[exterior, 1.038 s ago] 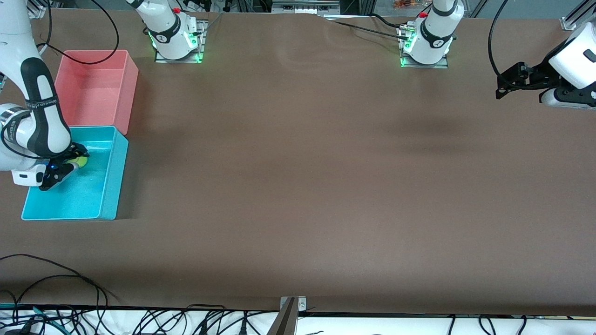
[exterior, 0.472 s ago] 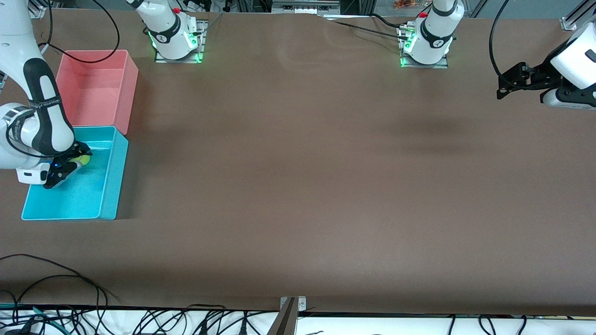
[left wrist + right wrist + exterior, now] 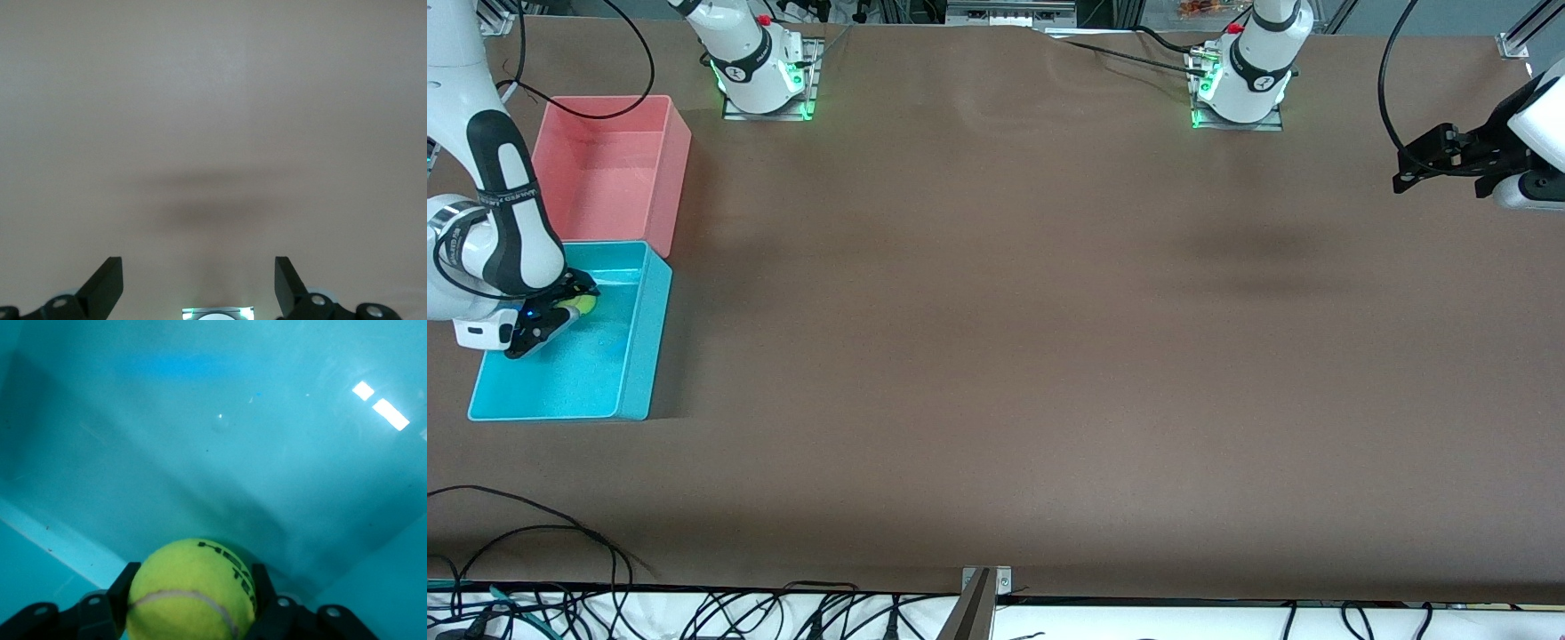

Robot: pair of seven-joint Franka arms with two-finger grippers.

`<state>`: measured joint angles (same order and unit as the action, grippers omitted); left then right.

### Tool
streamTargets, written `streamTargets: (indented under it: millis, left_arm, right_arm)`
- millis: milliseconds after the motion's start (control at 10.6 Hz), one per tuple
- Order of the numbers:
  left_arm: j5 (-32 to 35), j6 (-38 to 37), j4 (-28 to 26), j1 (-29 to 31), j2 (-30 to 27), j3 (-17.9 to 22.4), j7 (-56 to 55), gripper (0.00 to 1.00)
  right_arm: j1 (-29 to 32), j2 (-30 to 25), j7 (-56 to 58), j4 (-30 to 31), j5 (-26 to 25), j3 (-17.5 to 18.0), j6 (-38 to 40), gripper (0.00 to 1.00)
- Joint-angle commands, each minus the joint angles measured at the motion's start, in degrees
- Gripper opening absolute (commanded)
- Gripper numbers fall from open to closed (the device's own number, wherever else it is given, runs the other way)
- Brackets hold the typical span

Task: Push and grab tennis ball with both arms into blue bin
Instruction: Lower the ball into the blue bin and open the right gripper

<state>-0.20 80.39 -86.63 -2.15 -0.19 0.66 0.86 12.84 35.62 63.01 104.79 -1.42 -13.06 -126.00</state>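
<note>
Over the blue bin [image 3: 631,356], at the right arm's end of the worktop, the right hand [image 3: 560,311] pinches the ball [image 3: 580,305] low inside — its grip just starting to loosen, so release looks near. Compared with a second ago, the left hand [image 3: 1423,164], spread and empty, has drawn back toward its end.

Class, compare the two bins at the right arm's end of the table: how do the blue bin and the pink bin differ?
The blue bin is cyan; the pink bin is salmon pink. The blue bin lies nearer the front camera than the pink bin. The right gripper holds the tennis ball over the blue bin; nothing shows in the pink bin. Both are open rectangular tubs of similar size, set end to end.
</note>
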Motion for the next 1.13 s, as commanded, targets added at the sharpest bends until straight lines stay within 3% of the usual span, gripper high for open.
streamTargets:
  millis: [0, 1038]
  left_arm:
    - [-0.76, -1.02, 2.25, 0.22, 1.16, -0.13, 0.19, 1.00]
    - [-0.76, -1.02, 2.43, 0.04, 1.16, -0.22, 0.19, 1.00]
  right_arm:
    - [0.61, -0.90, 0.89, 1.47, -0.60, 0.32, -0.83, 1.00]
    - [0.16, -1.78, 1.07, -4.24, -0.78, 0.58, 11.47, 1.00]
